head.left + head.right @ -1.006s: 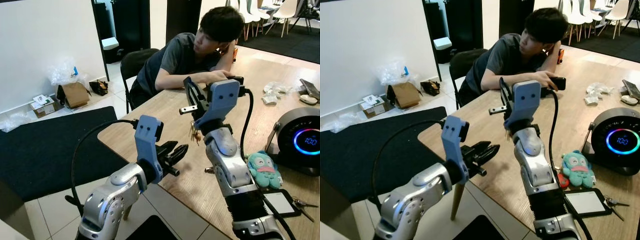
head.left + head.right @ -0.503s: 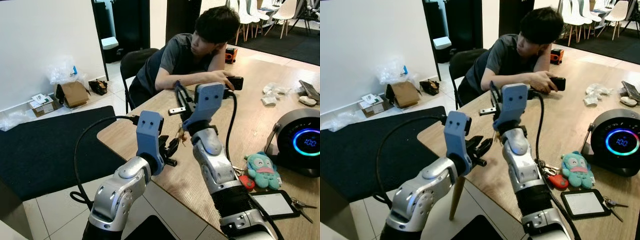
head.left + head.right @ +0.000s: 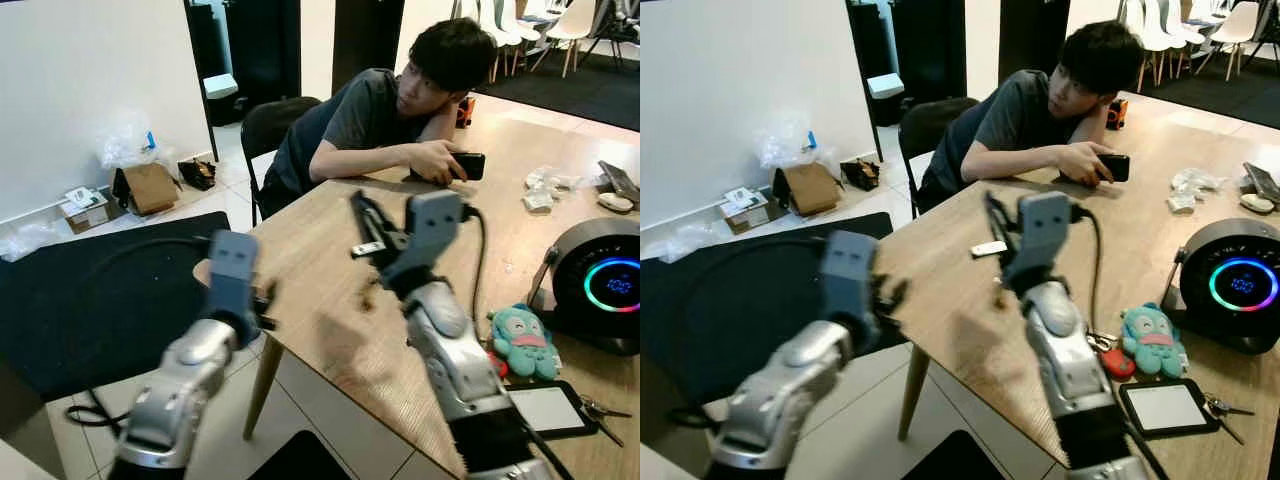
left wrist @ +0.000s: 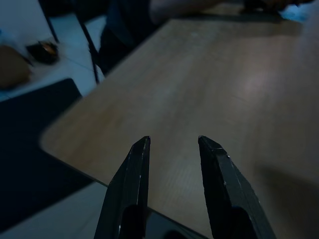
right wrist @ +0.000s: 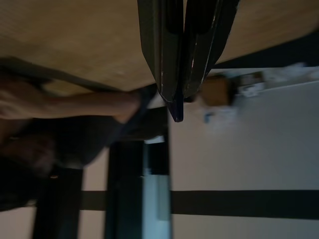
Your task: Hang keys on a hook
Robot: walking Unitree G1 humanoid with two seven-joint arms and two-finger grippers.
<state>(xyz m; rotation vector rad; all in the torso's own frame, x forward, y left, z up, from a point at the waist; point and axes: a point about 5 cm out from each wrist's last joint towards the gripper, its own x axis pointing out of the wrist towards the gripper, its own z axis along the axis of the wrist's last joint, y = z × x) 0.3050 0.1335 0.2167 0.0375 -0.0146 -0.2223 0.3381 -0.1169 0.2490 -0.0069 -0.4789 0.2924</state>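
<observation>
Pale wood grain runs across the table [image 3: 330, 230] in front of you, and your right gripper [image 3: 366, 222] is raised above it with its long black fingers pressed together, a small bunch of keys [image 3: 367, 292] dangling below it, though you cannot tell what holds them. Your left gripper [image 4: 172, 149] hovers at the table's rounded near corner, its tapered fingers apart with nothing between them. Beyond that edge lie a dark mat [image 3: 90, 290] and pale floor tiles, while a seated person [image 3: 400, 105] leans on the far side.
</observation>
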